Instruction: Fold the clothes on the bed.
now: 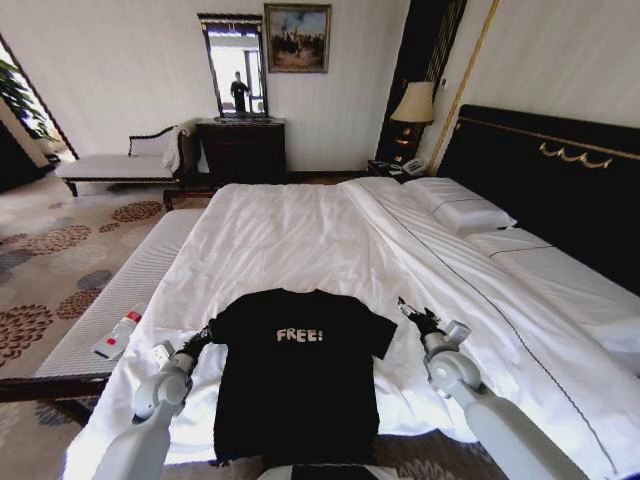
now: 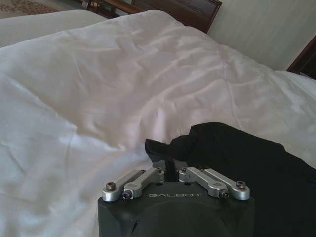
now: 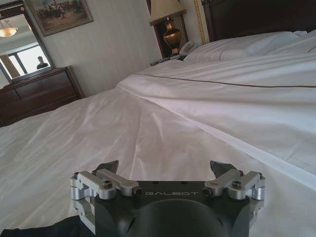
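Observation:
The clothes, a black T-shirt (image 1: 298, 385) with white "FREE!" lettering, lie flat and face up near the foot of the bed (image 1: 300, 235). My left gripper (image 1: 206, 336) is at the shirt's left sleeve. In the left wrist view this gripper (image 2: 169, 167) is shut on the edge of the black sleeve (image 2: 232, 148). Just off the shirt's right sleeve, my right gripper (image 1: 410, 310) hovers over the white sheet. The right wrist view shows it (image 3: 165, 167) open with nothing between its fingers, and a bit of black cloth (image 3: 49, 229) lies behind it.
A white ribbed bench (image 1: 130, 290) runs along the bed's left side and carries a small white and red object (image 1: 118, 335). Pillows (image 1: 465, 212) and a dark headboard (image 1: 560, 170) are at the right. A dresser (image 1: 240, 150) and chaise (image 1: 120, 165) stand by the far wall.

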You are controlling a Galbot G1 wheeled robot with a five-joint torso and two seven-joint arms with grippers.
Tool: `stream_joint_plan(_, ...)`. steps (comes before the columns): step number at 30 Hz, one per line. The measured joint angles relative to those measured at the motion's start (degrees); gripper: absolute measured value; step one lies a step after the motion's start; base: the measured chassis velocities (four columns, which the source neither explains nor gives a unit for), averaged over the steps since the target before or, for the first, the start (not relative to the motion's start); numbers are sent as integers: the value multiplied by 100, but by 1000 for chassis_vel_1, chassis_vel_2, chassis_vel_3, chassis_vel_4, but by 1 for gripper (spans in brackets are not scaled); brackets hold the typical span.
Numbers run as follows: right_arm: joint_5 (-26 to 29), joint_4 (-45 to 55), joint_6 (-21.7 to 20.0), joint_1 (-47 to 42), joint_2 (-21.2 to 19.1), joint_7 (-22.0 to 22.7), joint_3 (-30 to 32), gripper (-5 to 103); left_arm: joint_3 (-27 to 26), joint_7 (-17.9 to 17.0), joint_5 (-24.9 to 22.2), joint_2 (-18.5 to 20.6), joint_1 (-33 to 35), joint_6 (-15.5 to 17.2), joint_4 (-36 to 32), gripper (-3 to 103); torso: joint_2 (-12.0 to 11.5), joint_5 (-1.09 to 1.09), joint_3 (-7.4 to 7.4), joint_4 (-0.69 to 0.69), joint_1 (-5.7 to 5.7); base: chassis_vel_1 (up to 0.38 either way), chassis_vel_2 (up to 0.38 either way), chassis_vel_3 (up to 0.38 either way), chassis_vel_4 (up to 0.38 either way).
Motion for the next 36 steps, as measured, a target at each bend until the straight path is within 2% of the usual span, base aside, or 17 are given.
stream_joint_plan(2,-2,1,0,16,14,-2,-1,100,-52,-105,-101,-19,133,175,-108,22,0,1,0,0,0,0,0,0,0)
stream_joint_plan(4,-4,1,0,18,16,-3,-2,100,-64,-120,-103,-17,160,202,-114,22,0,1,0,0,0,0,0,0,0)
stream_joint_plan(7,-19,-11,1,20,23,-9,-13,100,-164,-129,-182,31,218,302,-118,39,0,0,0,0,0,0,0,0,0)
stream_joint_plan(9,-21,-17,2,20,25,-9,-16,100,-191,-130,-249,42,215,334,-133,39,0,0,0,0,0,0,0,0,0)
stream_joint_plan(13,-27,-35,2,26,27,-11,-32,100,-275,-135,-606,71,62,458,-217,60,0,0,0,0,0,0,0,0,0)
stream_joint_plan(15,-27,-36,2,29,26,-11,-33,100,-285,-151,-697,71,2,472,-208,60,0,0,0,0,0,0,0,0,0)
stream_joint_plan(18,-27,-51,2,34,18,-12,-36,100,-306,-285,-1099,50,-287,562,0,77,0,0,0,-1,0,0,0,0,0)
stream_joint_plan(19,-27,-55,2,35,17,-12,-36,100,-303,-298,-1125,47,-326,569,49,82,0,-1,0,-1,0,0,0,0,0)
stream_joint_plan(21,-28,-59,2,36,16,-11,-37,100,-294,-302,-1140,44,-365,575,107,82,0,0,0,-1,0,0,0,0,0)
stream_joint_plan(22,-27,-65,2,35,16,-12,-39,100,-259,-305,-1134,32,-442,581,271,92,0,0,0,-1,0,0,0,0,0)
stream_joint_plan(25,-28,-80,1,29,12,-12,-39,100,-231,-259,-1117,-3,-531,564,516,102,0,0,0,0,0,0,0,0,0)
stream_joint_plan(26,-28,-80,1,29,12,-12,-39,100,-231,-259,-1117,-3,-531,564,516,102,0,0,0,0,0,0,0,0,0)
stream_joint_plan(28,-34,-115,-2,29,8,-12,-40,100,-220,-73,-1060,-37,-609,429,704,94,0,0,0,0,0,0,0,0,0)
stream_joint_plan(30,-40,-129,-3,32,7,-11,-46,100,-216,15,-1018,-52,-632,351,768,94,0,0,0,0,0,0,0,0,0)
stream_joint_plan(34,-52,-133,-16,64,15,-11,-78,100,-210,181,-954,-103,-663,177,875,73,0,0,0,0,0,0,0,0,0)
stream_joint_plan(35,-52,-133,-16,64,15,-11,-78,100,-210,181,-954,-103,-663,177,875,73,0,0,0,0,0,0,0,0,0)
stream_joint_plan(36,-53,-133,-18,71,15,-11,-83,100,-212,193,-955,-105,-664,161,878,68,0,0,0,0,0,0,0,0,0)
